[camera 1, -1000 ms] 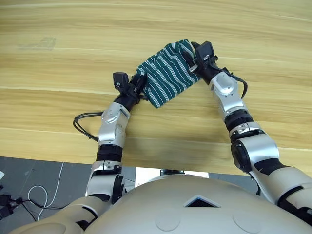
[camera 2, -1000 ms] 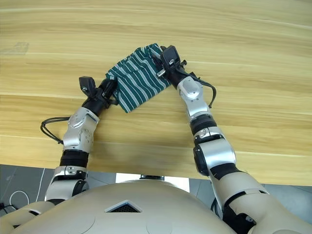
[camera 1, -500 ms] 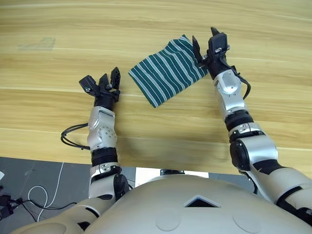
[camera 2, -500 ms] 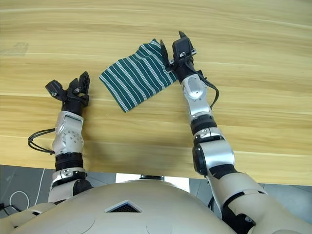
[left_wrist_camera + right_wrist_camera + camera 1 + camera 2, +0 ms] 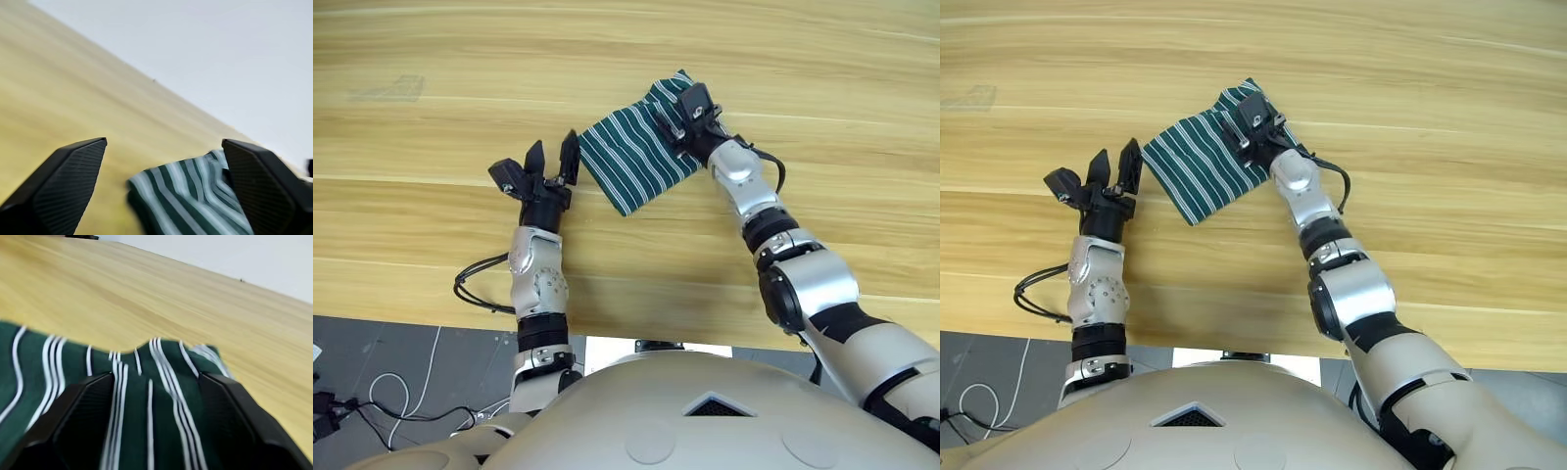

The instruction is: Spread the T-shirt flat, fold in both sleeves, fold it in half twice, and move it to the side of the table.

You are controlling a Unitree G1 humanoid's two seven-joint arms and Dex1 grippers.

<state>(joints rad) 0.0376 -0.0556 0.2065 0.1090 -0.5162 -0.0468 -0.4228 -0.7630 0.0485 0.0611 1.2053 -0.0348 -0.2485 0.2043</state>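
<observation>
Your right gripper (image 5: 677, 110) is sitting low over the far right end of the T-shirt (image 5: 626, 157) with its fingers spread. Nothing is pinched, and the wrist view shows striped cloth running under the gap between them. I can't tell whether the fingers are actually pressing on the fabric or just hovering above it.

Your left gripper (image 5: 555, 145) is wide open and empty too. It's just beside the shirt's left edge, fingers pointing up and away from you.

The shirt itself is a compact green-and-white striped rectangle, lying at an angle on the wooden table (image 5: 431, 59), roughly in front of you between the two arms. No sleeves are sticking out and the edges look fairly tidy, so I'd say the spreading, the sleeve folds and both half-folds are basically done.

What's left, as far as I can judge, is the last bit: getting the bundle over to the side of the table. It's sitting pretty central right now, so that step isn't done yet. You'll need a hold on it before it goes anywhere.
</observation>
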